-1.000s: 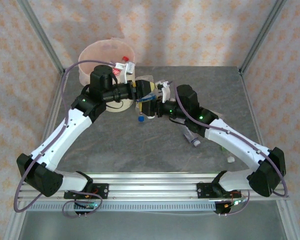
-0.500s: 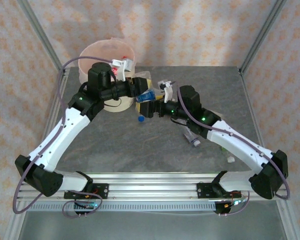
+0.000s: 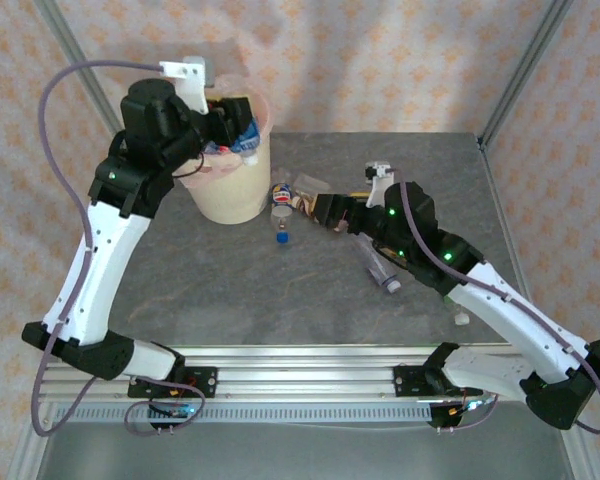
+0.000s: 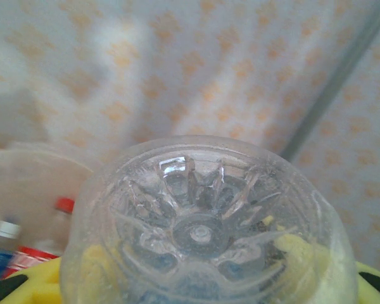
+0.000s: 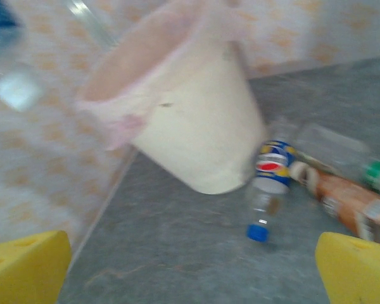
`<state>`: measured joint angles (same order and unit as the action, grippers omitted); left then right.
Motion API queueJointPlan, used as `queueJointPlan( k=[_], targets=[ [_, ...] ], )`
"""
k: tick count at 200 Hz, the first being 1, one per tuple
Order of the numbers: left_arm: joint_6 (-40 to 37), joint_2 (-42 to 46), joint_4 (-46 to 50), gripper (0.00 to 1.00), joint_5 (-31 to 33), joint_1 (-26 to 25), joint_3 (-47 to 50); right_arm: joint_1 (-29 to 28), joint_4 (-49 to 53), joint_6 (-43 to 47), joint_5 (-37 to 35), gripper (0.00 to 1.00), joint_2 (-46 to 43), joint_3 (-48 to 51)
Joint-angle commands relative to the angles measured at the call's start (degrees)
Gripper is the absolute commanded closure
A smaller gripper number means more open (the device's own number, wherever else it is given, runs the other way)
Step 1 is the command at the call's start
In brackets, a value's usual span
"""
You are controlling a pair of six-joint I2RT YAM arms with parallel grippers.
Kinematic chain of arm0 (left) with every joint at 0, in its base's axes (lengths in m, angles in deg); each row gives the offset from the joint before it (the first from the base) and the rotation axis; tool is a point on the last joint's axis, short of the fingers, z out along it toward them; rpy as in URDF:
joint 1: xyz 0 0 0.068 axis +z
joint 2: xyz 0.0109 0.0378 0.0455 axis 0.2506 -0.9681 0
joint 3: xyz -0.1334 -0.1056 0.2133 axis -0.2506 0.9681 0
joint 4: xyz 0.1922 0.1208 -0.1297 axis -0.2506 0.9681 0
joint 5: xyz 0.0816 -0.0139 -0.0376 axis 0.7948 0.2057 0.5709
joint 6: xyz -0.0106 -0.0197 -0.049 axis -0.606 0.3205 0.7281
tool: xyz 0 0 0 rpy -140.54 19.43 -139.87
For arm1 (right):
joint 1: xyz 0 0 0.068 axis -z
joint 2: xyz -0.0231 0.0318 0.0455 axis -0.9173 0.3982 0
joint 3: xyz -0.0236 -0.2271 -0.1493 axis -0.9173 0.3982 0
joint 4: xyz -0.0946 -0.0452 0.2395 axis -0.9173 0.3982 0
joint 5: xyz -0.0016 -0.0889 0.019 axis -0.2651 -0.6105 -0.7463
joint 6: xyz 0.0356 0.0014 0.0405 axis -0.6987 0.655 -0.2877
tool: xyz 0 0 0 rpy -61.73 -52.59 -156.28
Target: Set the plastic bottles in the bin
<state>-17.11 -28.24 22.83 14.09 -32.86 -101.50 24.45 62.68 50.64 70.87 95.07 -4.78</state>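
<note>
Bottle up at the rim! The left gripper [image 3: 238, 125] hung over the bin [image 3: 230, 195], its yellow pads [image 4: 31, 288] pinching a clear bottle [image 4: 202, 234], base turned toward the wrist camera. High over the grey table [image 3: 310, 290], the right gripper [image 5: 193, 269] hung spread wide, nothing between its fingers, facing a blue-capped bottle [image 5: 269, 174] lying just beside the bin's foot, an amber bottle [image 5: 342, 199] alongside.

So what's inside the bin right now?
A red-capped bottle and a blue-labelled bottle show inside the bin. The left tool and its clear bottle cover the rest, so the bottom is hidden.
</note>
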Motion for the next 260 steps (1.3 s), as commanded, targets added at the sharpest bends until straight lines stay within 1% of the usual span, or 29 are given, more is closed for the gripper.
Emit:
queueJointPlan(
  k=[1, 24, 47, 86, 110, 146, 158, 174, 200, 216, 238, 260],
  targets=[
    [-6.5, -3.9, 3.9, 0.55, 7.2, 2.6, -6.6, -0.3, 10.6, -3.5, -12.0, 0.01, -0.3, -2.6],
    [-9.4, -9.4, 7.1, 0.55, 9.2, 5.1, -13.4, -0.3, 17.0, -5.5, -17.6, 0.01, 1.0, -4.8],
    [-13.0, -15.1, 10.2, 0.55, 10.6, 6.5, -19.5, -0.2, 22.4, -6.2, -21.5, 0.01, 2.8, -7.1],
    [-18.9, -25.3, 15.5, 0.54, 13.5, 7.9, -29.5, 0.0, 25.6, -7.8, -26.3, 0.01, 3.8, -7.1],
    [-22.2, -31.2, 17.3, 0.54, 15.2, 8.4, -33.3, 0.1, 26.9, -8.0, -28.1, 0.01, 3.8, -6.5],
    [-25.0, -36.7, 18.9, 0.54, 16.6, 9.2, -35.8, 0.9, 30.1, -10.7, -32.0, 0.01, 4.0, -5.6],
    [-25.5, -38.1, 19.4, 0.53, 16.4, 9.6, -35.6, 2.1, 30.9, -11.1, -31.4, 0.01, 4.1, -4.9],
    [-26.1, -39.9, 20.1, 0.52, 16.3, 9.9, -35.8, 4.6, 31.2, -11.5, -28.4, 0.01, 4.0, -3.7],
    [-26.8, -42.0, 21.7, 0.44, 15.9, 10.0, -35.8, 8.2, 30.5, -10.3, -22.0, 0.01, 4.0, -0.8],
    [-26.7, -42.6, 22.5, 0.37, 15.6, 10.0, -35.8, 10.0, 30.7, -9.9, -19.3, 0.01, 4.2, 0.6],
    [-26.7, -42.8, 22.9, 0.22, 15.7, 10.0, -35.9, 12.2, 31.0, -9.0, -16.3, 0.01, 4.6, 2.9],
    [-26.1, -42.2, 23.6, 0.14, 16.1, 10.0, -36.5, 14.3, 30.6, -8.0, -13.2, 0.01, 4.7, 5.6]
  ],
)
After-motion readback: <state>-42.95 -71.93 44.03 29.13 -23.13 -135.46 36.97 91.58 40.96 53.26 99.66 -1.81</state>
